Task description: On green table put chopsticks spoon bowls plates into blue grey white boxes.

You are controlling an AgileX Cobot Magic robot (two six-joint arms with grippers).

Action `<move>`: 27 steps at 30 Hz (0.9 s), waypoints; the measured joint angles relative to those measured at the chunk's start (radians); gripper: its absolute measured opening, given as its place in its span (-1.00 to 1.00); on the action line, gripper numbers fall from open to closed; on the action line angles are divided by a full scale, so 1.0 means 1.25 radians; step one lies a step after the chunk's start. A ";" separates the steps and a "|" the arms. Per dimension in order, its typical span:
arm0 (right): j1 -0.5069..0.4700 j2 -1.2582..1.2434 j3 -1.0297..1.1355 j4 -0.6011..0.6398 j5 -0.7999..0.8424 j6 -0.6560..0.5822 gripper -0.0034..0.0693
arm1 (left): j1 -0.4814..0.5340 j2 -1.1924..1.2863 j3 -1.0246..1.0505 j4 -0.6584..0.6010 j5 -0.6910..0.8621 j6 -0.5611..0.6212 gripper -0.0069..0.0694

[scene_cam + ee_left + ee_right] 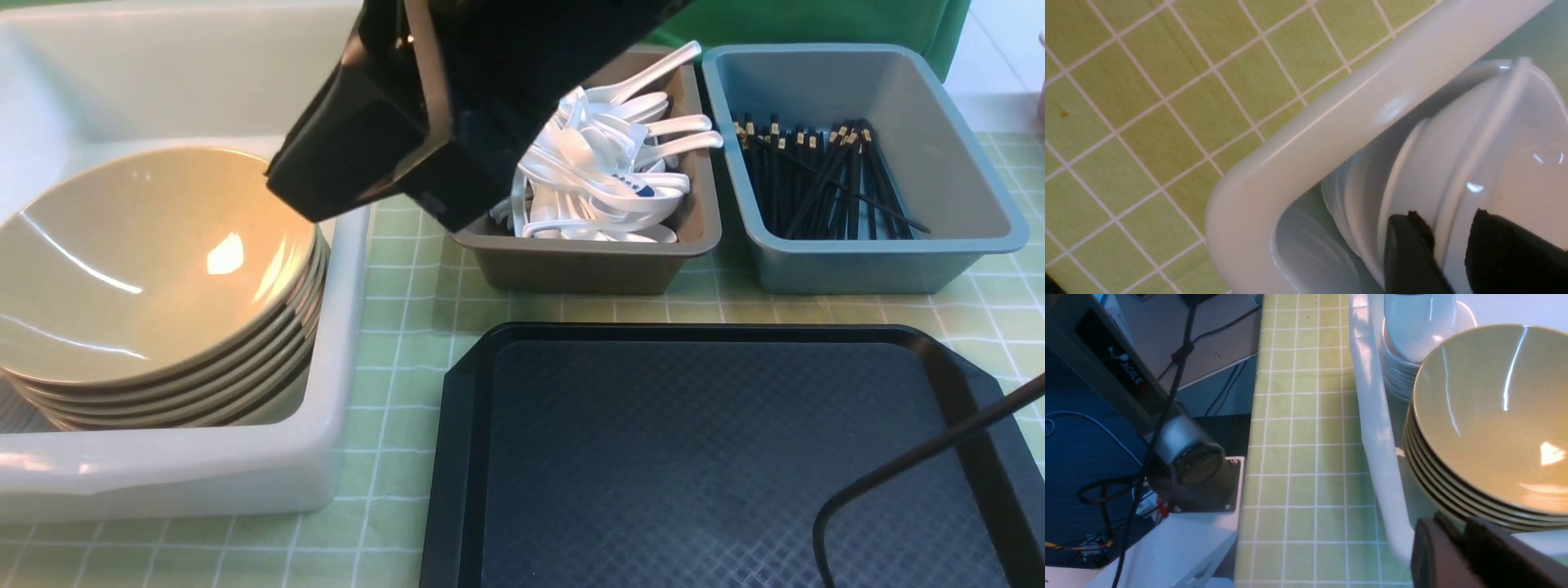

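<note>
The large white box (163, 474) on the green table (408, 327) holds a stack of tan bowls (139, 261). Left of them in it is a stack of white bowls (1412, 335). My left gripper (1447, 216) is open, its fingers straddling the rim of the top white bowl inside the white box's wall (1331, 118). My right gripper (1455, 522) is part open and empty, near the box's corner beside the bowls (1490, 416). White spoons (604, 171) fill the grey box (588, 265). Black chopsticks (816, 180) lie in the blue box (882, 261).
A black textured tray (694, 457) lies on the table in front of the two small boxes. My right arm (424, 106) reaches over the white box's back right corner. A black cable (914, 465) loops over the tray's right side. The table's edge and a robot base (1192, 469) are nearby.
</note>
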 joint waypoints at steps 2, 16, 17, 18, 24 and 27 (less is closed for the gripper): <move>0.000 -0.011 0.000 0.001 0.004 0.000 -0.63 | 0.000 0.000 0.000 0.005 0.001 -0.003 -0.06; -0.003 -0.085 -0.001 -0.199 0.039 0.085 -0.60 | -0.066 -0.107 -0.024 -0.012 0.002 0.032 0.76; -0.013 -0.088 -0.001 -0.272 0.039 0.131 -0.59 | -0.111 -0.131 -0.024 -0.054 0.003 0.072 0.74; -0.026 -0.090 -0.001 -0.314 0.039 0.156 -0.59 | -0.154 -0.147 -0.024 -0.089 0.003 0.110 0.74; -0.133 -0.124 0.002 -0.397 0.038 0.234 -0.57 | -0.447 -0.184 -0.024 -0.160 -0.018 0.237 0.50; -0.187 -0.187 0.030 -0.417 0.037 0.262 -0.57 | -0.597 -0.194 -0.023 -0.137 -0.028 0.245 0.19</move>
